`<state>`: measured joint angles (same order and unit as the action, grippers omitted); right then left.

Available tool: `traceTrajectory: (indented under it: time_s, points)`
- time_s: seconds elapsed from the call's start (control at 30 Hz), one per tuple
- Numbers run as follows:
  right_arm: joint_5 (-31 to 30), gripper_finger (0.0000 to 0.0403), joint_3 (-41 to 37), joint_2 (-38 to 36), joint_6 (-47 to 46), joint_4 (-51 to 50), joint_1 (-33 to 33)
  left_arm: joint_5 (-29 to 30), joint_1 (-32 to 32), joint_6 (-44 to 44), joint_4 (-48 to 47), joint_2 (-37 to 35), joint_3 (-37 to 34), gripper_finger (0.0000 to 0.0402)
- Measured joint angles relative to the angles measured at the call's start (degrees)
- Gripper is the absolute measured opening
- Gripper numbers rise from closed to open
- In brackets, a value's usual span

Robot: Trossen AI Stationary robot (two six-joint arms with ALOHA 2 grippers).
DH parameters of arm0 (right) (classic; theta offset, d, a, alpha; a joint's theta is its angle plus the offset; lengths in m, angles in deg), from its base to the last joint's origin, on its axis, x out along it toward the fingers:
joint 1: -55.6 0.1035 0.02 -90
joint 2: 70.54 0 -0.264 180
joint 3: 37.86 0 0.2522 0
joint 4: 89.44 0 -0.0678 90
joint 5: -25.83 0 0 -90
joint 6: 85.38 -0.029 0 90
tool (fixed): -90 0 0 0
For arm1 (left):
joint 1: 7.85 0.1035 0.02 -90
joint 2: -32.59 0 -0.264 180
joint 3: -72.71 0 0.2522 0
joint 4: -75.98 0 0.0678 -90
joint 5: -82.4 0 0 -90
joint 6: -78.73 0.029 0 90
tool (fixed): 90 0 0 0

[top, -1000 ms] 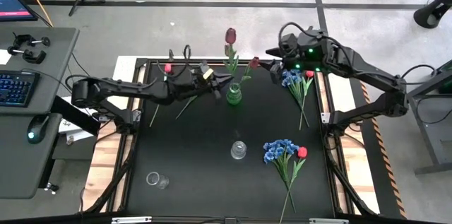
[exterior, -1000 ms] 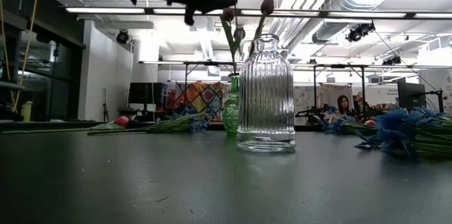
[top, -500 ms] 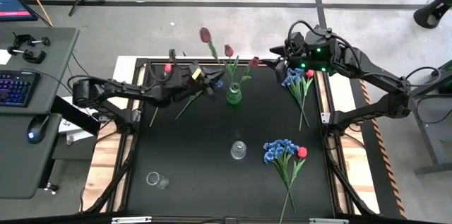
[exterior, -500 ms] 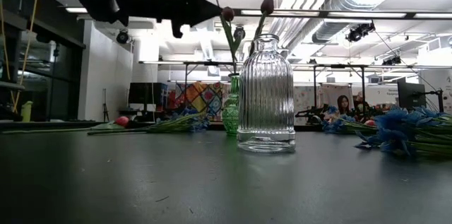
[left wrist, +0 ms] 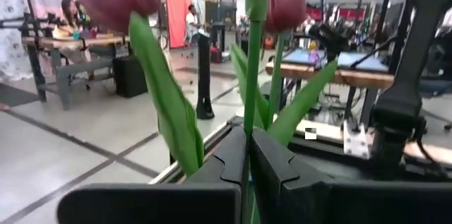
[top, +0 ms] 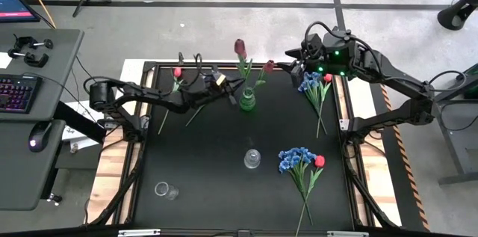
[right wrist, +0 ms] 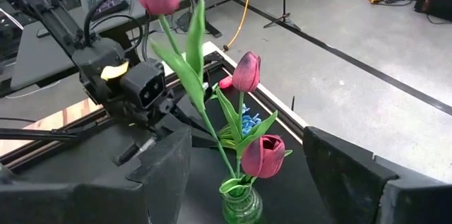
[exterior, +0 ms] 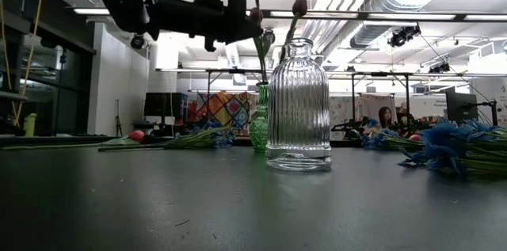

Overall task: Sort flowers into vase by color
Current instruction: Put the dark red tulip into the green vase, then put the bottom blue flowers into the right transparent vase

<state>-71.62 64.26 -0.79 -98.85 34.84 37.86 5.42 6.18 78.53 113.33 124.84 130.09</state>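
Green vase holds tulips; left pincer grips maroon tulip; right pincer wide

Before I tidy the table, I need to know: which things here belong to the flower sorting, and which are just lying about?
Job:
dark maroon tulip in the shut left hand
green glass vase
blue blossom bunches
red tulips
clear ribbed glass bottle

Lying about:
grey computer mouse
black keyboard

The table has a matt black top, with pale wood showing along its sides. On it, the green vase and the ribbed clear bottle are glossy glass. The tulips above the green vase look like smooth plastic or cloth. Both arms are matt dark plastic.
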Motion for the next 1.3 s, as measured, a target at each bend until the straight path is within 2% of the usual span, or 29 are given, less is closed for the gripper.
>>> traceTrajectory:
  time_s: [0.17, 0.3, 0.67, 0.83, 0.97, 1.3]
  points:
    - [-0.23, 0.0261, 0.0, 0.0, 0.02, 0.02, 0.0, -0.97, -0.15, -4.07, -4.84, 0.0, 0.02, 0.0006]
    - [-0.98, 0.0261, 0.0, 0.0, 0.02, 0.02, 0.0, -3.62, -0.15, -7.54, -9.89, 0.0, 0.02, 0.003]
    - [-0.98, 0.0261, 0.0, 0.0, 0.02, 0.01, 0.0, -8.24, -0.15, -11.8, -17.71, -3.8, 0.02, 0.0155]
    - [-0.98, 0.0261, 0.0, 0.0, 0.07, 0.0, 0.0, -9.01, 0.0, -12.97, -24.78, -8.27, 0.02, 0.0203]
    - [-0.98, 0.0261, 0.02, 0.0, 0.48, 0.02, 0.0, -9.61, 0.87, -13.63, -28.57, -12.59, 0.02, 0.0226]
    - [-0.98, 0.0261, 0.02, -0.07, 1.94, 0.0, 0.0, -11.06, 1.27, -10.19, -48.98, -27.61, 0.02, 0.0234]
